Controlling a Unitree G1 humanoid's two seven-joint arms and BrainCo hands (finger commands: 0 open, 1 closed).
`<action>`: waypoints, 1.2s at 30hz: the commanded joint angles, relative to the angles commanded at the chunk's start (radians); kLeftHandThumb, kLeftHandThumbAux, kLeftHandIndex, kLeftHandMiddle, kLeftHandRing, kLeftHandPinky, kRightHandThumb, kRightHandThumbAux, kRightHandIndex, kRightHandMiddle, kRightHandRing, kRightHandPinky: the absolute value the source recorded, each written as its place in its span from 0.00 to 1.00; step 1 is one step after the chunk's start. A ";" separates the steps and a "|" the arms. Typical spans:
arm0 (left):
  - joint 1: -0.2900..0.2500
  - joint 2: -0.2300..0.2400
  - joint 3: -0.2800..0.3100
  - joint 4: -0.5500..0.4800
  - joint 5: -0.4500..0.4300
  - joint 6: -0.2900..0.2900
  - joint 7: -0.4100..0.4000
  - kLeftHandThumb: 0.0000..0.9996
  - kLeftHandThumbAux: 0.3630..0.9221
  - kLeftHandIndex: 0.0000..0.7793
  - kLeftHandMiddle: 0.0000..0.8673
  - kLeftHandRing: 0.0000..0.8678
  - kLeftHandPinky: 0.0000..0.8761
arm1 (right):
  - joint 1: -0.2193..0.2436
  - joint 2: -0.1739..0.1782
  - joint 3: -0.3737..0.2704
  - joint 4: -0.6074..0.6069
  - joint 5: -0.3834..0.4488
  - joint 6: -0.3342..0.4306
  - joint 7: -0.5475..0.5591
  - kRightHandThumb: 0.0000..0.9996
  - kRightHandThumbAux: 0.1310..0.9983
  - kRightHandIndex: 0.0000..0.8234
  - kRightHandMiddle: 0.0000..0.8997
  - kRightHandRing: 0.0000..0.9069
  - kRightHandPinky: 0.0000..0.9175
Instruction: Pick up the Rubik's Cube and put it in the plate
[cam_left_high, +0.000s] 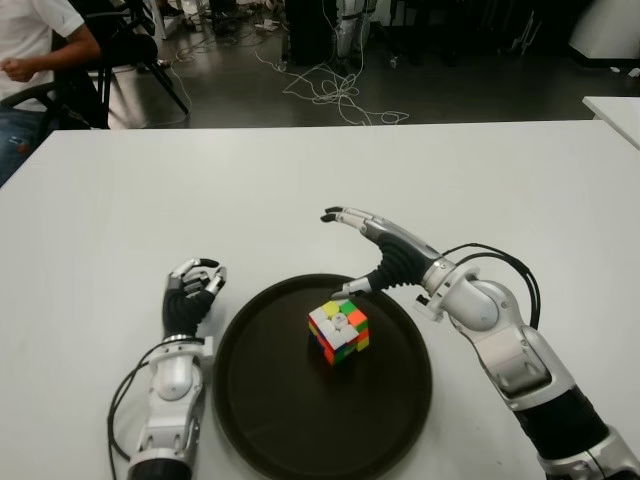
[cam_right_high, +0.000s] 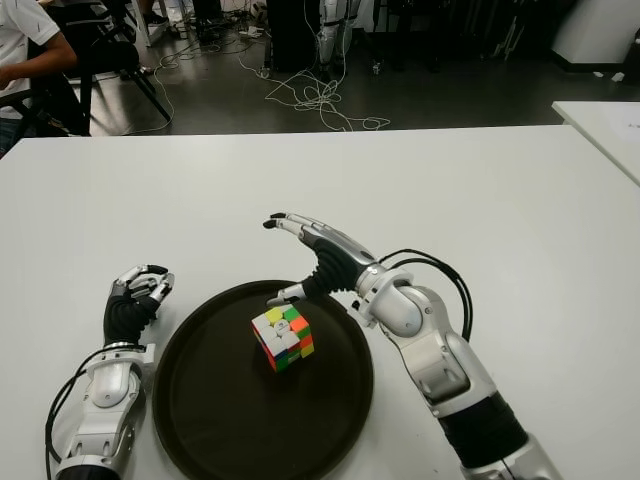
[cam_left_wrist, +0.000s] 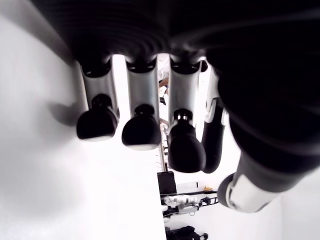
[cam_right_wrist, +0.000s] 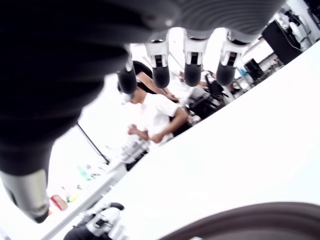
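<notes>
The Rubik's Cube (cam_left_high: 339, 331) stands inside the round dark plate (cam_left_high: 270, 410) near the table's front edge, tilted on the plate's floor. My right hand (cam_left_high: 352, 250) hovers just behind and above the cube, over the plate's far rim, fingers stretched flat and side by side, thumb pointing down toward the cube without touching it. It holds nothing. My left hand (cam_left_high: 193, 287) shows on the white table left of the plate, fingers curled in, empty. In the right wrist view the plate's rim (cam_right_wrist: 260, 215) shows below the straight fingers (cam_right_wrist: 192, 67).
The white table (cam_left_high: 300, 180) stretches wide around the plate. A person in a white shirt (cam_left_high: 35, 45) sits on a chair at the far left beyond the table. Cables (cam_left_high: 335, 95) lie on the floor behind. Another white table's corner (cam_left_high: 615, 110) is at far right.
</notes>
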 joint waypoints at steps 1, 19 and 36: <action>0.000 -0.001 0.001 0.001 -0.002 -0.001 -0.001 0.70 0.62 0.57 0.94 0.96 0.93 | 0.004 0.000 -0.004 -0.004 0.006 -0.004 -0.001 0.00 0.55 0.00 0.00 0.00 0.00; -0.006 0.006 0.003 0.013 -0.019 -0.021 -0.020 0.70 0.62 0.57 0.94 0.96 0.92 | 0.120 -0.044 -0.308 0.128 0.174 -0.395 -0.202 0.00 0.59 0.00 0.00 0.00 0.00; -0.018 0.029 -0.004 0.014 -0.003 -0.003 -0.021 0.70 0.61 0.57 0.94 0.96 0.93 | 0.229 0.045 -0.432 0.344 -0.022 -0.577 -0.641 0.00 0.65 0.00 0.00 0.00 0.00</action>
